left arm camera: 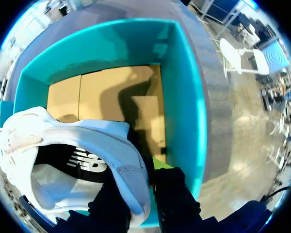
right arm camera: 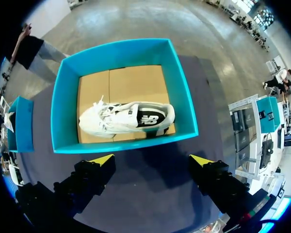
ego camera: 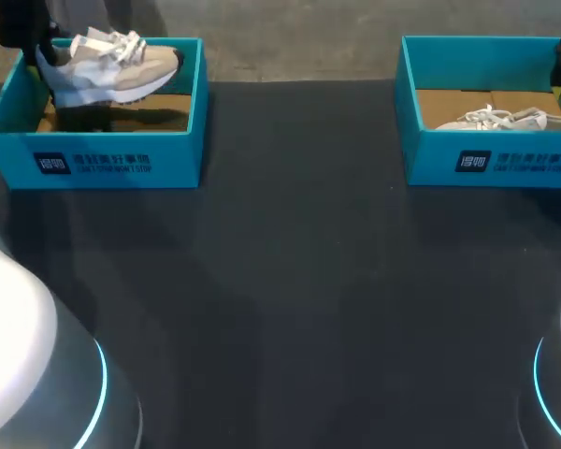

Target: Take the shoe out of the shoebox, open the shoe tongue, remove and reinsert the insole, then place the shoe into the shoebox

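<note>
At ten o'clock on the dark matte desk (ego camera: 290,281), the left end effector (left arm camera: 141,187) pinches the padded heel of a beige-and-white sneaker (ego camera: 112,65) held above its teal cardboard shoebox (ego camera: 112,159). The right end effector (right arm camera: 152,160) gapes wide near the two o'clock shoebox (ego camera: 491,161), where a laced white sneaker (right arm camera: 126,119) lies.
</note>
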Tool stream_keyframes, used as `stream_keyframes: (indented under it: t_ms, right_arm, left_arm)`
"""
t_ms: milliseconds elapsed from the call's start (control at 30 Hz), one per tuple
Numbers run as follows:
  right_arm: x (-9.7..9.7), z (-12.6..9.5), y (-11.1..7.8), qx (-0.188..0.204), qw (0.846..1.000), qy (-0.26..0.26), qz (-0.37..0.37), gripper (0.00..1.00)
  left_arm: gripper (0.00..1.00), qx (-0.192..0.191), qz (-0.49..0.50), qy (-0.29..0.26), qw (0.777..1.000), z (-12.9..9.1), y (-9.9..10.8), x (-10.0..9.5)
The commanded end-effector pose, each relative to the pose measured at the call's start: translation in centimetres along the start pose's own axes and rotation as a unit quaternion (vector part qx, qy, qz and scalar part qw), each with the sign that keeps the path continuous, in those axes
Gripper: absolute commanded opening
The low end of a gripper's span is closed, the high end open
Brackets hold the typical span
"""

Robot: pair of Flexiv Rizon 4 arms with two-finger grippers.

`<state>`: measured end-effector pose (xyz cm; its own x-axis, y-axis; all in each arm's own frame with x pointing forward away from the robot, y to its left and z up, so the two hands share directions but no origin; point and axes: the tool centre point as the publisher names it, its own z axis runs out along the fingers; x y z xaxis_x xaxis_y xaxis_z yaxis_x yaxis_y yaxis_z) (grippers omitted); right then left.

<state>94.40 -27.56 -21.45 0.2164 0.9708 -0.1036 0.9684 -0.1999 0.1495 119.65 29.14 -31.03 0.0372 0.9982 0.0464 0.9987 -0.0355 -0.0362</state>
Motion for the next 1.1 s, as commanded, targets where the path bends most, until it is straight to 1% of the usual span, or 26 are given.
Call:
stream_keyframes:
  t_ms: [33, 200, 300, 367, 467, 1100]
  right_arm:
    - [0.0, 0.0, -0.1, -0.001, 1.000, 0.000, 0.000, 1.00]
    - [0.0, 0.0, -0.1, -0.001, 1.000, 0.000, 0.000, 1.00]
    - [0.0, 0.0, -0.1, -0.001, 1.000, 0.000, 0.000, 1.00]
    - [0.0, 0.0, -0.1, -0.001, 1.000, 0.000, 0.000, 1.00]
    - [0.0, 0.0, -0.1, -0.001, 1.000, 0.000, 0.000, 1.00]
    - [0.0, 0.0, -0.1, -0.001, 1.000, 0.000, 0.000, 1.00]
  left_arm:
    - [0.00, -0.017, -0.004, 0.006, 1.000, -4.1, -1.9, -0.3]
    - [0.00, -0.027, -0.004, 0.017, 0.999, -7.0, -3.1, -0.7]
    - [0.00, -0.026, -0.013, 0.017, 0.999, -8.8, -3.7, -0.7]
    - [0.00, -0.022, -0.019, 0.009, 1.000, -9.8, -4.2, -0.7]
    - [0.00, -0.033, -0.029, 0.003, 0.999, -11.2, -4.8, -0.5]
    - [0.00, -0.033, -0.029, 0.003, 0.999, -11.2, -4.8, -0.5]
